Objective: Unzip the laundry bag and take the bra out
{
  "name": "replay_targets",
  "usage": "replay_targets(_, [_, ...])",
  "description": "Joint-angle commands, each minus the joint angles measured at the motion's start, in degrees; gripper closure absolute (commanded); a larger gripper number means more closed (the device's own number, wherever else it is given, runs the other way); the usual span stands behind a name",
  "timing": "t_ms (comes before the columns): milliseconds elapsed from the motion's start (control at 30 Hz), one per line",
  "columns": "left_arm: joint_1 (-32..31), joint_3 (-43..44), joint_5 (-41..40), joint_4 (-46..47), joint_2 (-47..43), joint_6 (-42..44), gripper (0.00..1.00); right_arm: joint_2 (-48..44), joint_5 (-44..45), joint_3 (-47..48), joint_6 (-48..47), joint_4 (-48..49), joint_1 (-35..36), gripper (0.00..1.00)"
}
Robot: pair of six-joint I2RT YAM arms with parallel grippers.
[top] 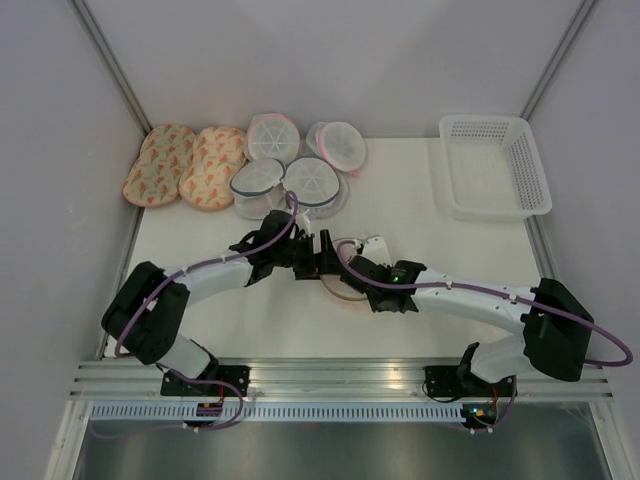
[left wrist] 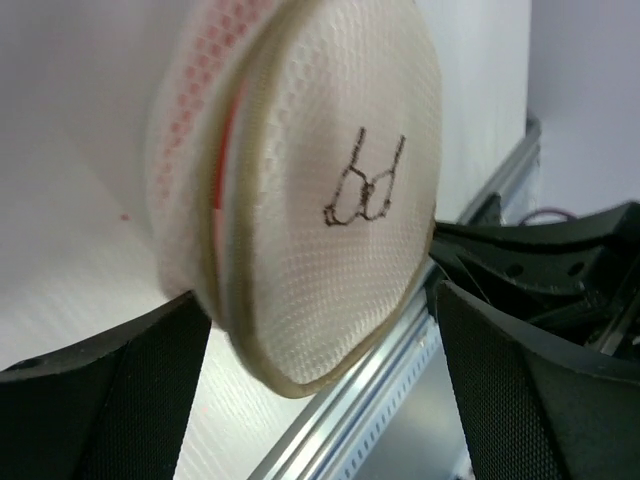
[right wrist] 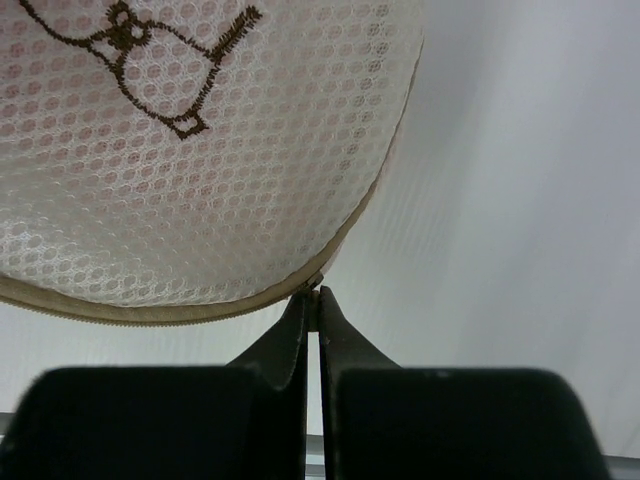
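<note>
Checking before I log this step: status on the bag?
Left gripper open, flanking laundry bag. Right gripper shut on its zip rim. Bag tipped on edge. No obstruction seen.

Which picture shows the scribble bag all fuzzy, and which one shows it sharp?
Left wrist view: the laundry bag looks soft and slightly smeared. Right wrist view: its mesh holes and stitched mark are crisp, while the right end effector is just a dark silhouette. Top external view: even light and faint shadows, but the bag is too small to judge.

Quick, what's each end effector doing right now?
Left end effector: open, straddling the laundry bag.
Right end effector: closed, pinching the laundry bag at its rim.
</note>
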Motion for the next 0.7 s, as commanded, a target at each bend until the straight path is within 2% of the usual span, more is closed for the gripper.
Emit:
replay_targets(0, [0.4,-0.1,-14.4,-7.9,-7.8,-0.9,0.04,-3.0,-1.8,0.7,-1.8,1.0,0.0,0.99])
replay_targets(67, [0.4,-2.9,-22.2,-12.2,-14.7,-3.5,0.04,-3.7,-3.5,-0.3,-2.8,2.7,-0.1,1.0])
replay_targets(133, [0.4,-7.1,-24.7,-15.3,-19.8,-7.3,0.04,-4.4,-8.4,-1.2,-4.0,5.3,0.0,1.0])
replay_targets(167, [0.3,-8.7,-25.5,-15.7,-25.7,-8.7,0.04,-4.7,-11.5,-1.6,-5.9,6.8,0.0,0.99])
replay_targets(200, [0.3,-10.3,-25.4,-15.8,-28.2,-11.6,0.02,-5.7,-17.8,-2.3,-6.8,8.7,-0.1,1.0])
replay_targets(300, [0.2,-15.7,-22.8,-15.6,-37.1,-15.9,0.01,-7.6,-28.0,-4.8,-8.9,16.7,0.0,1.0])
replay_targets(333, [0.3,-17.5,-21.7,-15.6,-38.4,-16.9,0.0,-8.0,-35.4,-5.5,-9.1,20.5,0.0,1.0])
replay_targets(433, [-0.2,-20.5,-17.5,-13.8,-40.0,-20.6,0.0,-8.2,-42.5,-6.1,-8.5,27.3,0.0,1.0])
replay_targets(667, [-2.2,-24.5,-13.3,3.0,-33.5,-26.9,0.0,-2.6,-47.0,-4.5,-7.0,34.0,0.3,1.0])
